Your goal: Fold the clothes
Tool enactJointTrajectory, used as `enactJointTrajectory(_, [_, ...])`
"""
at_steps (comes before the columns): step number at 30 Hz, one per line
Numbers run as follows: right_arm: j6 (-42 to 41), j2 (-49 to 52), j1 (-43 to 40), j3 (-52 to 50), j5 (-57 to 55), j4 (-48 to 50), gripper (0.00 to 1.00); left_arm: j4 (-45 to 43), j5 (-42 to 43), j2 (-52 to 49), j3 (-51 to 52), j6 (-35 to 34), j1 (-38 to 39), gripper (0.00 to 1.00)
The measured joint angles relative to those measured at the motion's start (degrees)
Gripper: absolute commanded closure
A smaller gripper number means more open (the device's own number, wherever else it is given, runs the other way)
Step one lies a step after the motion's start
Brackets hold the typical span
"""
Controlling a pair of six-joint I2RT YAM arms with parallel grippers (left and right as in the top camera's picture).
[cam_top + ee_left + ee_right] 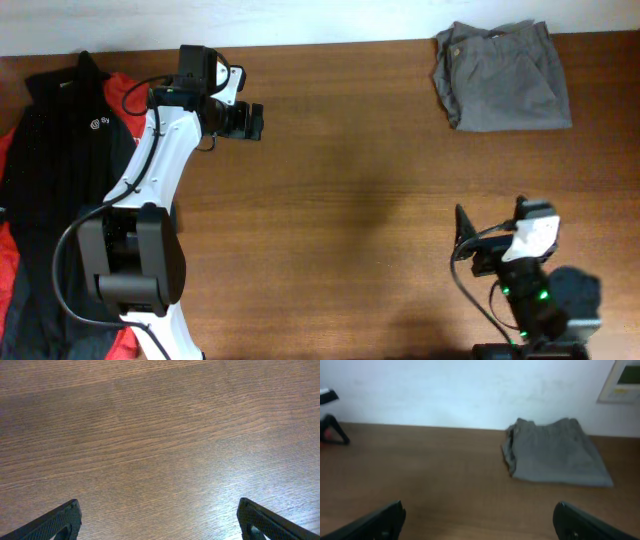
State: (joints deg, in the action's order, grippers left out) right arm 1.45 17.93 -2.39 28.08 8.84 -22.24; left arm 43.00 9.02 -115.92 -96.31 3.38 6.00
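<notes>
Clothes: the grey woven shorts (503, 75) lie in a compact, flattened bundle at the far right edge of the brown wooden table (350, 200), touched by neither arm.
Left gripper (250, 120): hangs over bare wood at the far left, well apart from the shorts, its jaws spread wide with nothing between them.
Right gripper (464, 240): raised at the near right, jaws likewise wide apart and empty, facing the shorts across open table.
Overhead only: a black jacket (60, 160) with a small white logo lies over a red garment (120, 90) at the left edge, beside the left arm's base.
Left wrist only: wood grain between two dark fingertips (70, 517); no cloth.
Right wrist only: the shorts side-on against a white wall (445, 390), their edges slightly raised.
</notes>
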Motion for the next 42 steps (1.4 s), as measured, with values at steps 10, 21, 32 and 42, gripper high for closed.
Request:
enactJointTrajectory(10, [0.04, -12.76, 0.04, -18.75, 0.42, 11.26, 0.01, 0.02, -0.02, 0.0, 0.0, 0.0, 0.0, 0.01])
enactJointTrajectory(21, [0.0, -17.05, 0.04, -27.41, 0.48, 19.04, 0.01, 0.0, 0.0, 0.0, 0.0, 0.0, 0.0, 0.01])
enactJointTrajectory(32, [0.02, -17.09, 0.04, -27.41, 0.48, 19.02, 0.01, 0.0, 0.0, 0.0, 0.0, 0.0, 0.0, 0.01])
enactJointTrajectory(42, [0.02, -17.09, 0.04, -27.41, 0.48, 19.02, 0.01, 0.0, 0.0, 0.0, 0.0, 0.0, 0.0, 0.01])
